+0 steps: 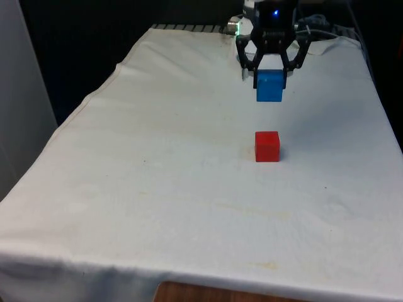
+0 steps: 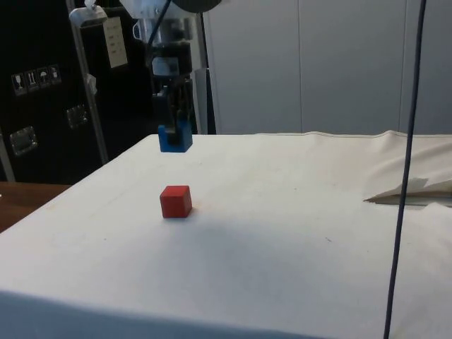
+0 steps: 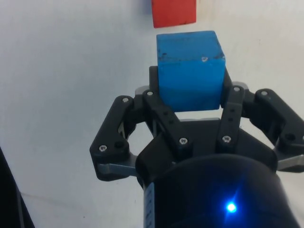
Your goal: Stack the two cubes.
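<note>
My gripper is shut on a blue cube and holds it in the air above the white cloth. In the side view the blue cube hangs from the gripper well above the table. A red cube rests on the cloth, almost straight below the blue one in the front view. From the side, the red cube lies below the held cube. In the wrist view the blue cube sits between the fingers, and the red cube lies beyond it.
The white cloth covers the whole table. A fold of cloth rises at the side view's right. A thin dark cable hangs down in front of the side camera. Dark cabinets stand behind the table's far end.
</note>
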